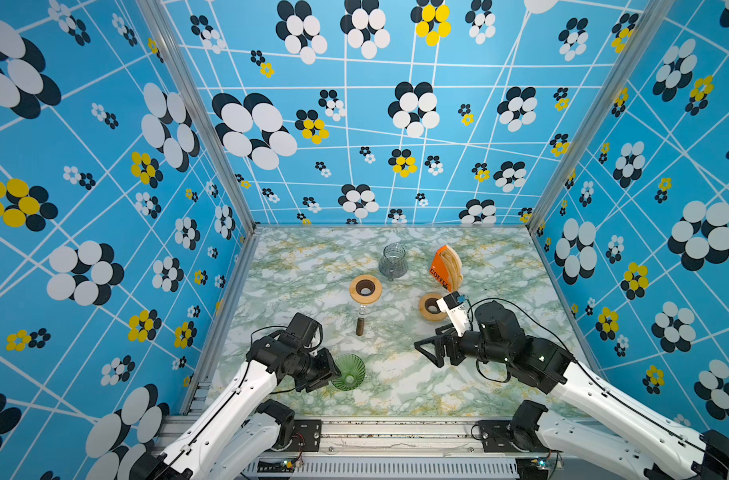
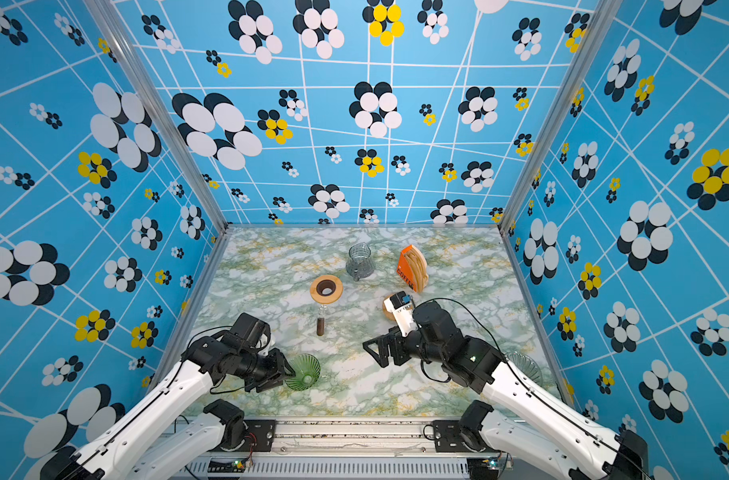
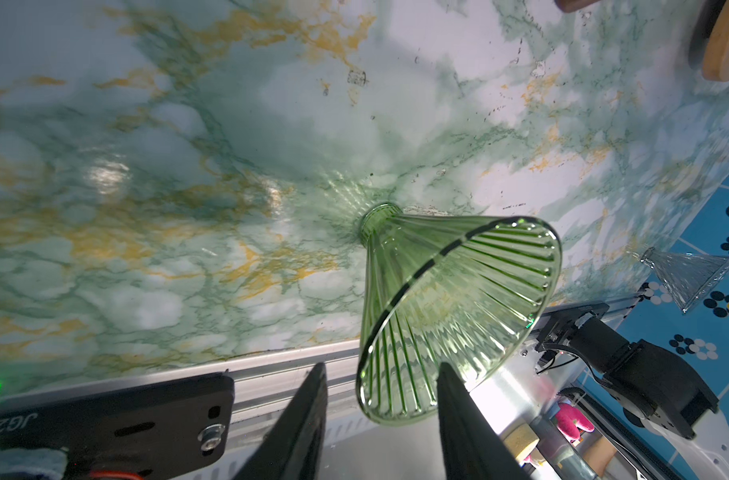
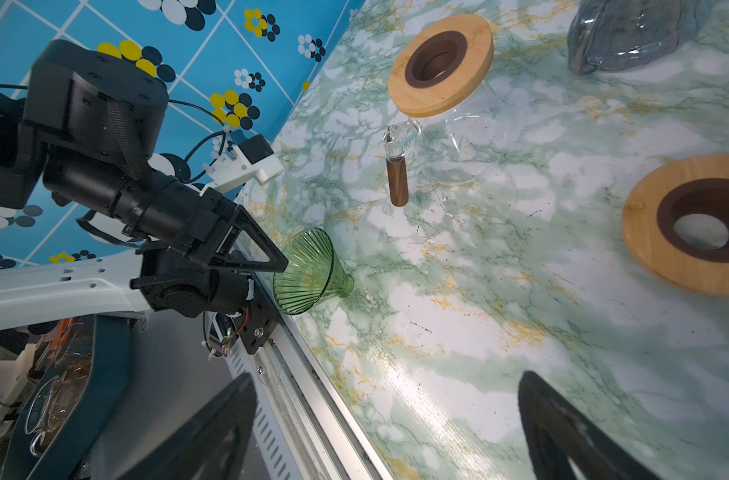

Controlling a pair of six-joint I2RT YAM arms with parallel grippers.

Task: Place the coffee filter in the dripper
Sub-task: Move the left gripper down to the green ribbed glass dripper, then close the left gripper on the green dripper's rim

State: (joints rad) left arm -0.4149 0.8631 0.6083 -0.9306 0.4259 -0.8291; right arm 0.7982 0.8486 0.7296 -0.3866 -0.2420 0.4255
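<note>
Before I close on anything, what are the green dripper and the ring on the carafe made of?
Green dripper: looks like tinted glass, glossy and ribbed; the tabletop pattern shows through it. Ring on the carafe: pale wood, perhaps bamboo, matte with faint grain, around a dark inner collar of unclear material.

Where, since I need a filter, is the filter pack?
In a top view the filter pack stands back right on the table, right of the jug, behind a wooden ring.
</note>
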